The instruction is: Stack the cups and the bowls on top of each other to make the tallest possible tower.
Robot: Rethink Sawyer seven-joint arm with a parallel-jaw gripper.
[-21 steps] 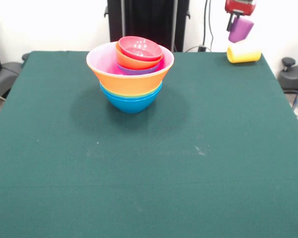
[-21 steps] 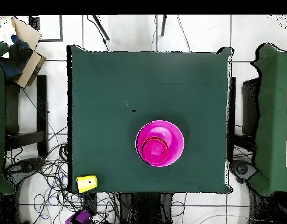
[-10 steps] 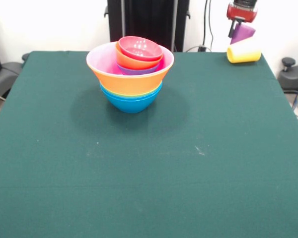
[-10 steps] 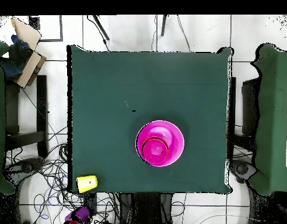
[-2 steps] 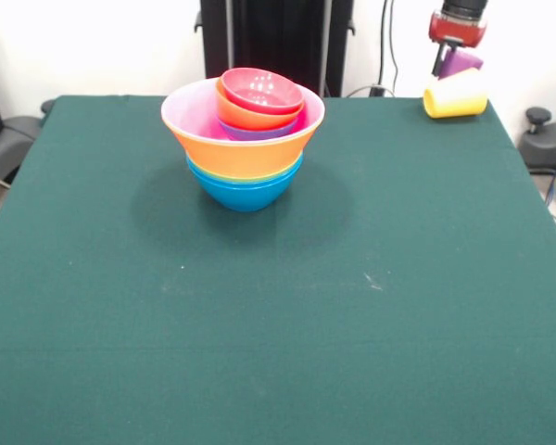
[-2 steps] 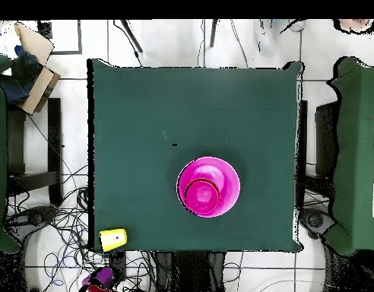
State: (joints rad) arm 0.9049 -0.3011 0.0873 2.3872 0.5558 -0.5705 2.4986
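Front view: the red-bodied gripper hangs at the far right, beyond the table edge, closed on the translucent purple plastic cup. A second ago that cup dangled higher and in full view; now it has sunk behind the opaque yellow plastic cup, which lies on its side at the far right corner of the green cloth-covered table. The tower of nested glossy plastic bowls stands untouched at centre-far.

Overhead view: the purple cup shows off the table, near its bottom-left corner, just below the yellow cup; the tower has not moved. The cup seems carried away rather than stacked, so the tower gains nothing yet.
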